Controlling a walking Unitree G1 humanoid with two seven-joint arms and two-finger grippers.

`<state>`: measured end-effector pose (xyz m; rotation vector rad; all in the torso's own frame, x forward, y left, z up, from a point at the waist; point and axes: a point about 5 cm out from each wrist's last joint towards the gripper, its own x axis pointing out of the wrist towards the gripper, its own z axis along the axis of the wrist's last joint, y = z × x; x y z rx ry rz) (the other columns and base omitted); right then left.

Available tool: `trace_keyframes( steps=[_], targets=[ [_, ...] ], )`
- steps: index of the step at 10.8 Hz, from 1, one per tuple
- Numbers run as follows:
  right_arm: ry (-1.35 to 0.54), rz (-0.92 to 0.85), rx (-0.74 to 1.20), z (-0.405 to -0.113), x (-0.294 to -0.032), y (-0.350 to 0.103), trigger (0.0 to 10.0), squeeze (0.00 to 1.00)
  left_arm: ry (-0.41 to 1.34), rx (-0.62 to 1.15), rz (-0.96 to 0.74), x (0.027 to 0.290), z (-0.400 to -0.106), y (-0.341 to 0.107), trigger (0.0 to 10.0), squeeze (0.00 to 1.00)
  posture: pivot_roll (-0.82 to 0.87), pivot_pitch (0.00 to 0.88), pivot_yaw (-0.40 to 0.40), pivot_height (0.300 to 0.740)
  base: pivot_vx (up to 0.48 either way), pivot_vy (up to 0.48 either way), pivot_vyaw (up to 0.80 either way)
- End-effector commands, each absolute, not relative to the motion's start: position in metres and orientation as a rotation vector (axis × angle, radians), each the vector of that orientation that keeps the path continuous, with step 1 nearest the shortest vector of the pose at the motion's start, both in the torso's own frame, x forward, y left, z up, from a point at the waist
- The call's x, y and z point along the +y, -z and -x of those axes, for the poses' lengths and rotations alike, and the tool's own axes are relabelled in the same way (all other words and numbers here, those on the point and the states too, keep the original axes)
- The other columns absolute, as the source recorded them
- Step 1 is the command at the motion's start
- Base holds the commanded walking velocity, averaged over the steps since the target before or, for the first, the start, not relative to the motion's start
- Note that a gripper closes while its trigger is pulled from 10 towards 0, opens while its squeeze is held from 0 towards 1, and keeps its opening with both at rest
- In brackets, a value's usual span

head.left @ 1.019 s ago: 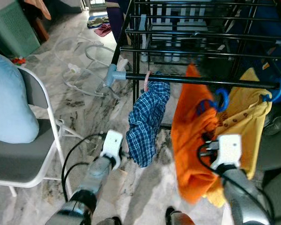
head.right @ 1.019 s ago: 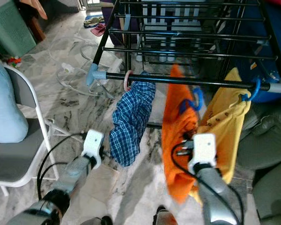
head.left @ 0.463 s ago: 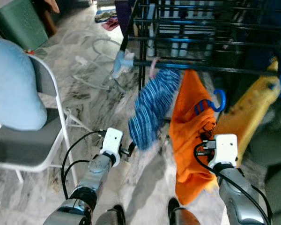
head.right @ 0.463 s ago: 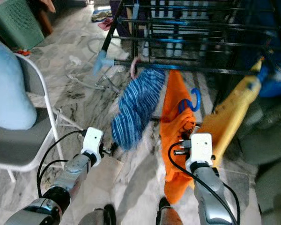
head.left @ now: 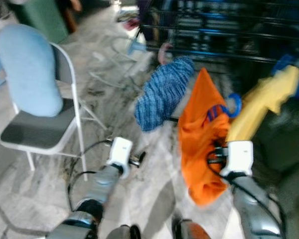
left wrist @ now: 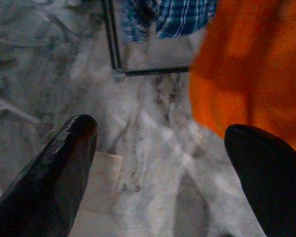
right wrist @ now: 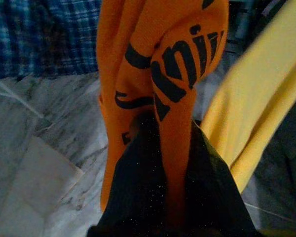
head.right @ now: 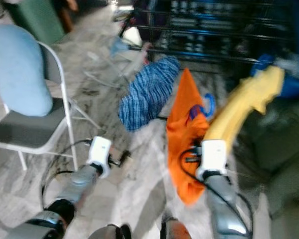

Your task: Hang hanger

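The head views are blurring with motion. In the centre right of the left eye view, the right gripper [right wrist: 163,163] is clamping a fold of the bright orange garment with dark lettering [head.left: 203,134]; in the right wrist view its two black fingers [right wrist: 138,187] are pressing together with the orange cloth pinched between them. A blue plastic hanger hook [head.left: 234,104] is sticking out at the upper right edge of that orange garment, just below the black metal drying rack [head.left: 224,35] that is crossing the top of the frame; whether the hook is touching a bar cannot be told through the blur.

Just right of the orange cloth, a yellow garment [head.left: 264,99] is slanting up toward the upper right. Left of it, near the top centre, a blue-and-white checked cloth [head.left: 162,94] is hanging from the rack.

The left gripper [left wrist: 163,163] is hovering low at the lower centre left of the head view, its fingers [left wrist: 64,163] spreading wide with nothing between them, over the grey marbled stone floor [head.left: 114,114].

At the upper left, a white-framed folding chair with a grey seat [head.left: 40,134] is standing with a pale blue cushion [head.left: 30,69] leaning on its back.
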<state>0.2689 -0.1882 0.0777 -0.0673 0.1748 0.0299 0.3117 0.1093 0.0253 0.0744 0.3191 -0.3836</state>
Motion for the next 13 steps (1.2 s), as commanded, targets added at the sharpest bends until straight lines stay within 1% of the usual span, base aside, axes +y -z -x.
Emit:
trace_keyframes(
  steps=[1, 5, 6, 7, 9, 11, 13],
  targets=[
    [-0.036, 0.071, 0.153, -0.270, -0.187, -0.082, 10.0, 0.00, 0.382, 0.336, -0.071, 0.110, -0.310, -0.022, 10.0, 0.00, -0.22, 0.148, 0.094, 0.740, -0.330, 0.000, 0.00],
    [-0.053, 0.066, 0.153, -0.272, -0.185, -0.083, 10.0, 0.00, 0.372, 0.345, -0.075, 0.112, -0.309, -0.021, 10.0, 0.00, -0.22, 0.141, 0.080, 0.740, -0.343, 0.000, 0.00],
    [-0.061, 0.055, 0.149, -0.272, -0.182, -0.084, 10.0, 0.00, 0.357, 0.341, -0.074, 0.115, -0.310, -0.021, 10.0, 0.00, -0.22, 0.141, 0.078, 0.740, -0.368, 0.000, 0.00],
    [-0.070, 0.043, 0.149, -0.270, -0.179, -0.084, 10.0, 0.00, 0.309, 0.301, -0.061, 0.124, -0.315, -0.029, 10.0, 0.00, -0.22, 0.140, 0.067, 0.740, -0.304, 0.000, 0.00],
    [-0.097, 0.039, 0.157, -0.264, -0.170, -0.078, 10.0, 0.00, 0.138, 0.110, -0.048, 0.151, -0.331, -0.062, 10.0, 0.00, -0.20, 0.142, 0.056, 0.740, 0.000, 0.000, 0.00],
    [-0.096, 0.025, 0.177, -0.259, -0.169, -0.071, 10.0, 0.00, 0.127, 0.080, -0.011, 0.152, -0.329, -0.066, 10.0, 0.00, -0.16, 0.131, 0.038, 0.740, 0.000, 0.000, 0.00],
    [-0.128, 0.014, 0.183, -0.266, -0.158, -0.071, 10.0, 0.00, 0.166, 0.111, 0.003, 0.148, -0.323, -0.060, 10.0, 0.00, -0.15, 0.130, 0.051, 0.740, 0.000, 0.450, -0.21]
  ],
)
